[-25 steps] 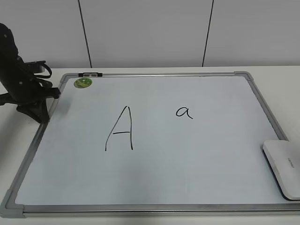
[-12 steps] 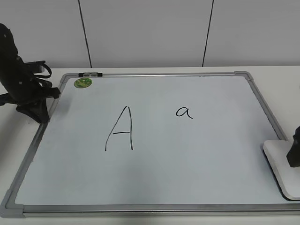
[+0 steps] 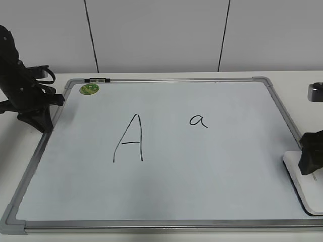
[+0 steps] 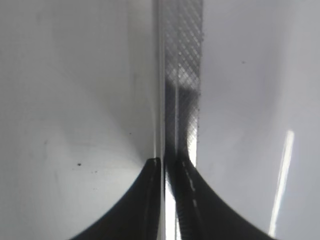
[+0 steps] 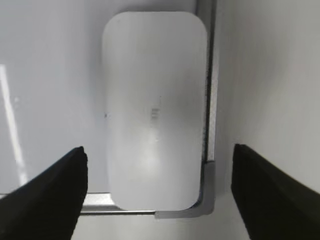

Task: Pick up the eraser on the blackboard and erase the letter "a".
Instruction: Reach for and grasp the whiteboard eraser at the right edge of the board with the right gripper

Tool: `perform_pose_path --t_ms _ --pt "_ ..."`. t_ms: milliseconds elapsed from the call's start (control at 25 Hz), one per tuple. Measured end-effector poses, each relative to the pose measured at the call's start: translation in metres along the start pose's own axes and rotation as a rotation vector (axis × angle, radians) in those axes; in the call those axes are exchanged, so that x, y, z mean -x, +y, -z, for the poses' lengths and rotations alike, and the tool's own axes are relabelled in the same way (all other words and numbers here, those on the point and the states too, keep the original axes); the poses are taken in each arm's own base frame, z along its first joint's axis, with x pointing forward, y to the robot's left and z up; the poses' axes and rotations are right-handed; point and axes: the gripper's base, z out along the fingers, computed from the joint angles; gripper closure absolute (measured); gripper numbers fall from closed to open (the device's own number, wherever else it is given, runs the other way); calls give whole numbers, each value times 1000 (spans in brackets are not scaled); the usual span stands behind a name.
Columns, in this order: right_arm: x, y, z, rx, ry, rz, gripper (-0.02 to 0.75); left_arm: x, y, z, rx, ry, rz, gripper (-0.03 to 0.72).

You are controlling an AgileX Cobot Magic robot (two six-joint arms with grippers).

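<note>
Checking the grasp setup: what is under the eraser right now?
The eraser lies on the blackboard at its corner, overlapping the grey frame on one side. The open right hand hovers above it. The eraser's underside and the board beneath it are hidden.

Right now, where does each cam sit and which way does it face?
Exterior: front of the table, slanting down at the blackboard; left arm at its left edge, right claw over the eraser.
Left wrist: on the left arm, facing down at the board's frame strip; left claw tips nearly together.
Right wrist: on the right arm, straight down at the eraser; open fingers either side.
Shared: eraser in exterior and right wrist views.
</note>
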Motion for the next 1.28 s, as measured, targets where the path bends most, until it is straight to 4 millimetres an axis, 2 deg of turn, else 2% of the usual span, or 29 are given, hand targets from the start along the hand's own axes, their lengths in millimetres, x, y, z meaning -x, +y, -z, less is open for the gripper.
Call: perform_pose_path --t_ms 240,640,1280 --pt "14 -4 -20 -27 61 -45 64 0 0 0 0 0 0 617" --pt "17 -2 -44 6 123 -51 69 0 0 0 0 0 0 601" --pt "23 -2 -49 2 64 -45 111 0 0 0 0 0 0 583"
